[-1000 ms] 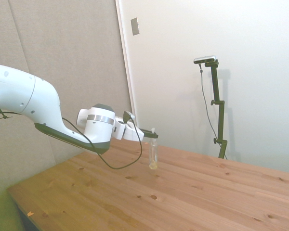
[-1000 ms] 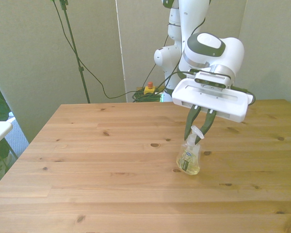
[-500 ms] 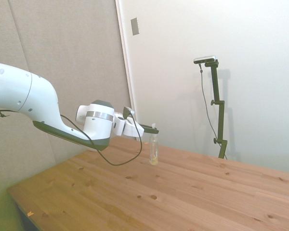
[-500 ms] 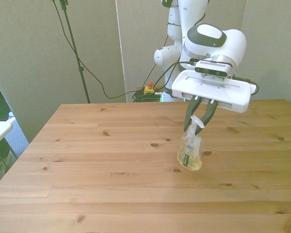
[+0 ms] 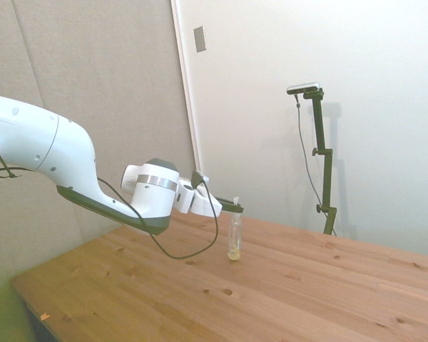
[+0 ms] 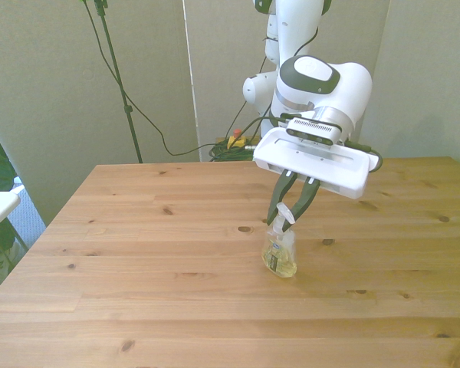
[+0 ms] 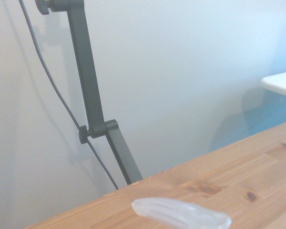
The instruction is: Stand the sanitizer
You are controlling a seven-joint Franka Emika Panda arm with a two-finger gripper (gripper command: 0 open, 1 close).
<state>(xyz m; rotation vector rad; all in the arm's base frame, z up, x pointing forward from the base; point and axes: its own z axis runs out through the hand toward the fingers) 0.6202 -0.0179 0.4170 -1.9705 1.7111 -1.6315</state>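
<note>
The white arm [image 5: 64, 160] reaches in from the side view's left and ends at the gripper [image 5: 232, 208], whose dark fingers [image 6: 279, 201] are clenched on the pump neck of the sanitizer [image 6: 280, 254]; the bottle hangs close to upright over the wooden table [image 6: 138, 253], its yellowish base apparently still a little above the boards, roughly mid-table and a little toward the front view's right; judged from this, the standing itself is not yet done, and what is left is to lower the bottle to the table, let go of the neck and draw the gripper clear without tipping the bottle; whether the base will come down flat cannot be told for certain; the side view gives the bottle [image 5: 234, 238] as a slim clear column with the fingers coming at its top almost level, and shows it plumb from that side, but hides how the two fingers close; the front view shows just that, the fingers converging to a point on the white nozzle, and also a slight lean of the bottle that the side view does not reveal; the wrist view shows only a blurred clear sliver of the nozzle [image 7: 181, 214] over the table edge [image 7: 257, 157] with the pale wall [image 7: 190, 71] behind, and nothing of the base
</note>
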